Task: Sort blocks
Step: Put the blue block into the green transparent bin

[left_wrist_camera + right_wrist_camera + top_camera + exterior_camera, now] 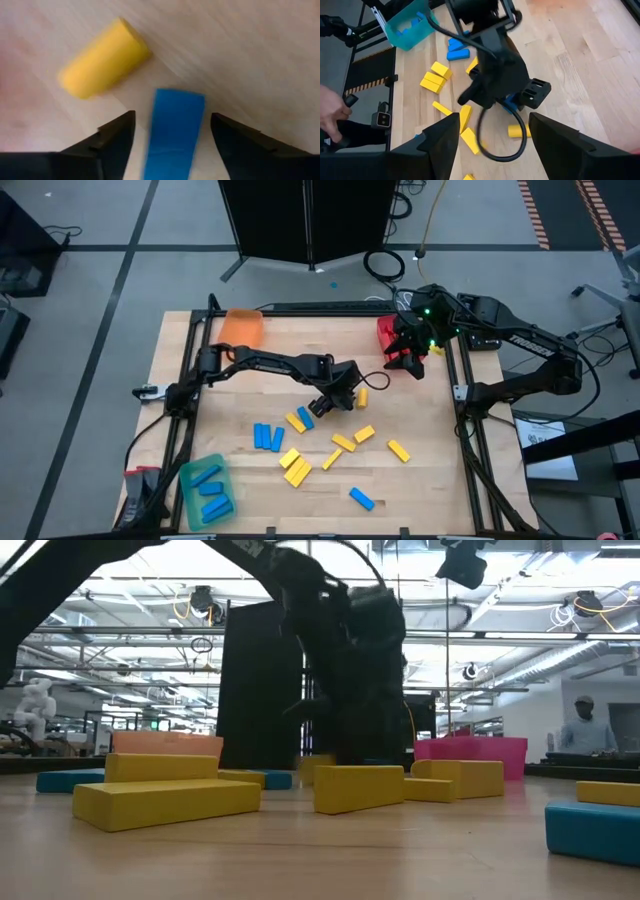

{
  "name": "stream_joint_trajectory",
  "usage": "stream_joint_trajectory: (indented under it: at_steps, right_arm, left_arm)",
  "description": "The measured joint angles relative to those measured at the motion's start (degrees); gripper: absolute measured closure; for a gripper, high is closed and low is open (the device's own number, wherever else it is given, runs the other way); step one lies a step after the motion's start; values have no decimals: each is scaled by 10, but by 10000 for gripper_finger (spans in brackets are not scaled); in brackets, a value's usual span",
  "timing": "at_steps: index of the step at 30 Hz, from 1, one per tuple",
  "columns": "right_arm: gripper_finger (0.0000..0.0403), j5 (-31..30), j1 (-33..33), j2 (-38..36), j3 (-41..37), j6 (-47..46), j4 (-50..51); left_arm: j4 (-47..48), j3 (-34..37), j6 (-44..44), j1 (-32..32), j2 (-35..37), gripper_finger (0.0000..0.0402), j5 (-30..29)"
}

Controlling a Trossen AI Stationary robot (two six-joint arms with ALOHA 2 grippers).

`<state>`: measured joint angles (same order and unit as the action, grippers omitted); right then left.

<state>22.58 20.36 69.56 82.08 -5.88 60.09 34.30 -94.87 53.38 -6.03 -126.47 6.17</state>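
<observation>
On the wooden table (250,360) you see the left gripper (170,135) lowered near the middle, its two dark fingers (112,137) standing apart on either side of a blue block (175,130), with a gap showing on each side, so the block lies between them on the table and is not yet clamped. Just beside that block lies a yellow block (102,60), apart from it. Your right gripper (492,135) hangs over the far right corner of the table, above the red tray (386,332); its fingers stand open and hold nothing. The remaining blocks (300,465), yellow and blue, lie scattered over the near half of the table, some touching in small groups, one blue block (361,499) well apart toward the near edge. The green tray (190,480) at the near left corner holds several blue blocks. The orange tray (241,327) stands at the far left corner. In the right wrist view a person's hand (331,112) shows beyond the table's edge.
</observation>
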Motion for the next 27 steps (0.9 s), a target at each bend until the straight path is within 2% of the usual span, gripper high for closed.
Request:
stream_joint_trajectory:
  at_steps: [3,7,12,17,27]
  right_arm:
    - [167,0,0,0,0,0,0]
    - [167,0,0,0,0,1,0]
    - [167,0,0,0,0,1,-1]
    - [167,0,0,0,0,0,-1]
    - [167,0,0,0,0,-3,-1]
  left_arm:
    - [9,0,12,-1,-4,173,7]
    - [28,0,10,-2,-5,192,7]
    - [22,-1,10,-2,-8,214,-10]
    - [25,-2,-18,2,-4,260,-27]
    - [68,-46,-146,2,63,265,-37]
